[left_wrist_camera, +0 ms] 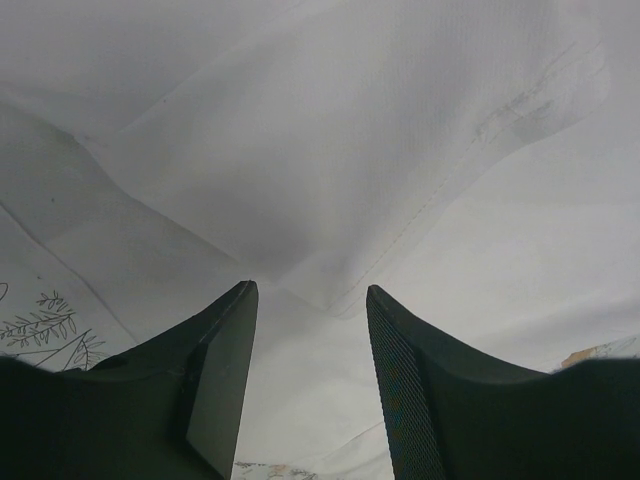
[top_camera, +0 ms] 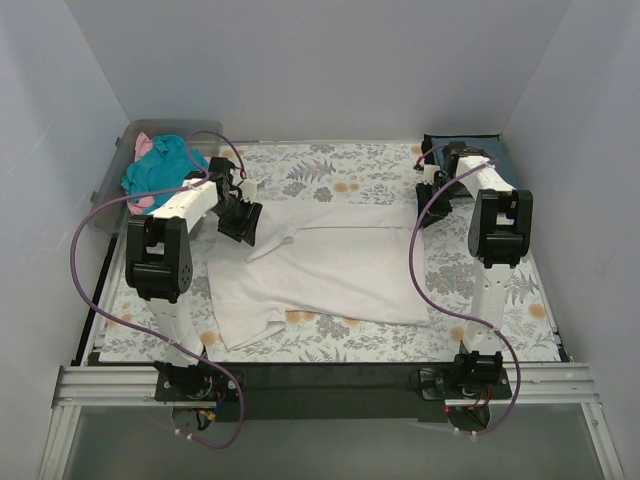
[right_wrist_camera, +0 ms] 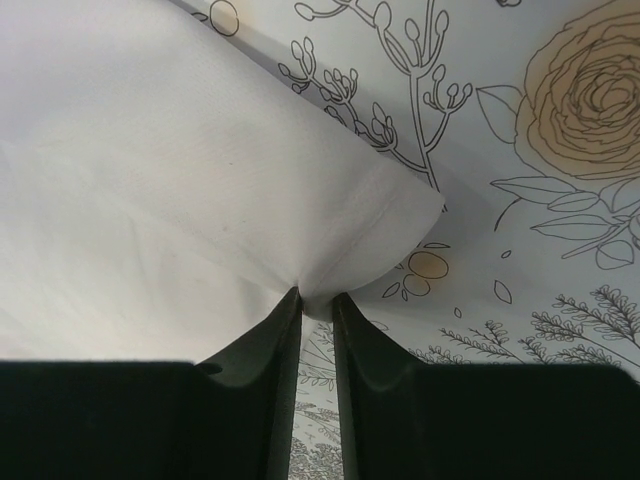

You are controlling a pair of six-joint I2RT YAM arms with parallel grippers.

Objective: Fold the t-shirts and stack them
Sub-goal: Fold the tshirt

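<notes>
Over the white t-shirt, left end effector gapes; right end effector pinches.

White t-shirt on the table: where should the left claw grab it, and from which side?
Probably the seamed edge of the white t-shirt, just ahead of the open left gripper, coming down from above on the shirt's left side. The cloth lies flat, so only an edge or ridge gives fingers something to pinch.

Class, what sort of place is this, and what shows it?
Likely a robot test cell: plain white walls box in a floral-covered table, with a left arm and right arm mounted by an aluminium frame.
</notes>
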